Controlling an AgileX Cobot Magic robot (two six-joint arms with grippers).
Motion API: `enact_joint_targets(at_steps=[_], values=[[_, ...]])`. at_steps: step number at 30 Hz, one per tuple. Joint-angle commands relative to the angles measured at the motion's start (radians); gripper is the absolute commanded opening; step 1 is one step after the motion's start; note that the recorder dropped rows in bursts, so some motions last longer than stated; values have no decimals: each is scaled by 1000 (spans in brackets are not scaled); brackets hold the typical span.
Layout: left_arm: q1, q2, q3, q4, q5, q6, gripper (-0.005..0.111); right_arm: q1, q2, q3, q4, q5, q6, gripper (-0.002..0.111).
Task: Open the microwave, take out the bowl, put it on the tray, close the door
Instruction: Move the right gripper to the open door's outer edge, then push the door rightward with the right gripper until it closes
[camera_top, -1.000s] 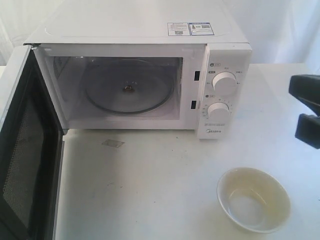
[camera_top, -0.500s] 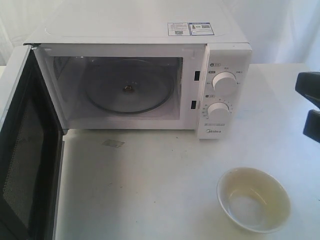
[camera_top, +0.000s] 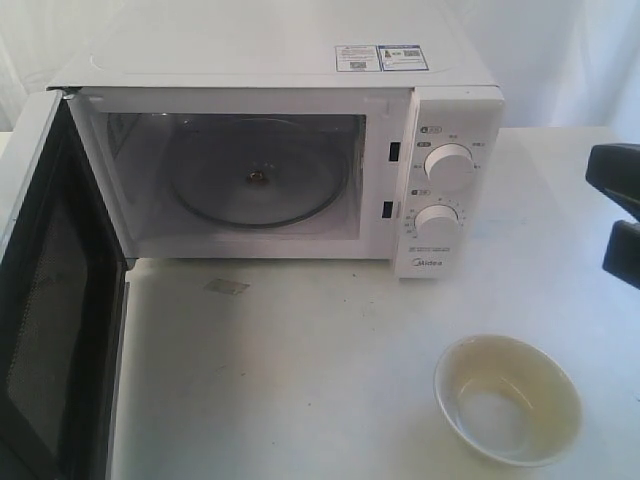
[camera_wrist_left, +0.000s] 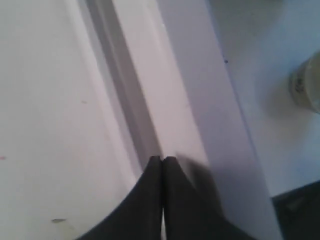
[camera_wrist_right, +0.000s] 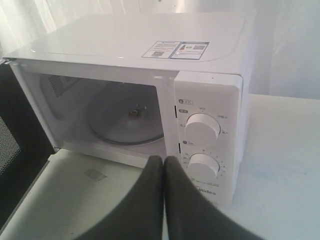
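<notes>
White tabletop (camera_top: 300, 390) runs under everything, with a pale backdrop (camera_top: 570, 60) behind. The black left gripper (camera_wrist_left: 163, 161) is clenched on nothing, its tips pressed together right beside a long white ridge. Whether that ridge belongs to the door I cannot tell. The black right gripper (camera_wrist_right: 164, 165) is likewise pinched together and empty, hanging in front of the two round white knobs (camera_wrist_right: 202, 127). In the exterior view only black parts of the right arm (camera_top: 615, 165) show at the right edge.

Beyond them, the white boxy Midea microwave (camera_top: 270, 55) stands with its wide white door (camera_top: 50, 300), black mesh on the inner face, swung fully out to the left. Its round glass turntable (camera_top: 255, 185) is bare. The small round glossy bowl (camera_top: 507, 398), cream-yellow inside and white outside, sits upright and empty on the tabletop, in front of the knobs and well apart from the cavity. No tray is in view.

Closing the door looks like the remaining step. Pinched fingertips pushing a smooth panel could skid off and leave it ajar, and a hard shove could shift the microwave. An arm sweeping low could clip the light, slick bowl and send it sliding.
</notes>
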Motion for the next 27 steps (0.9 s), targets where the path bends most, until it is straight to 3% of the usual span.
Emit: enact_joint_targets(at_steps=[1, 4, 7, 10, 12, 13, 15, 18, 22, 27], values=[[-6, 124, 91, -341, 92, 242, 0, -9, 23, -8, -10, -9, 4, 0], [-35, 165, 146, -726, 92, 764, 0, -9, 44, -8, -26, -46, 4, 0], [-55, 165, 158, -937, 92, 1041, 0, -9, 72, -8, -43, -95, -1, 0], [-55, 163, 155, -915, 92, 1053, 0, -9, 126, -6, -43, -114, -30, 0], [-55, 163, 155, -870, 92, 1064, 0, -9, 198, -6, -56, -265, -66, 0], [-55, 163, 156, -872, 92, 1069, 0, -9, 282, -10, -138, -466, -137, 0], [-55, 163, 156, -878, 86, 1069, 0, -9, 419, -69, -206, -570, -146, 0], [-55, 163, 156, -874, 92, 1069, 0, -9, 628, -221, -236, -352, -159, 0], [-53, 163, 156, -840, 92, 1061, 0, -9, 794, -350, -276, -314, -157, 0], [-53, 114, 156, -801, 92, 1028, 0, -9, 837, -367, -276, -213, -157, 0]])
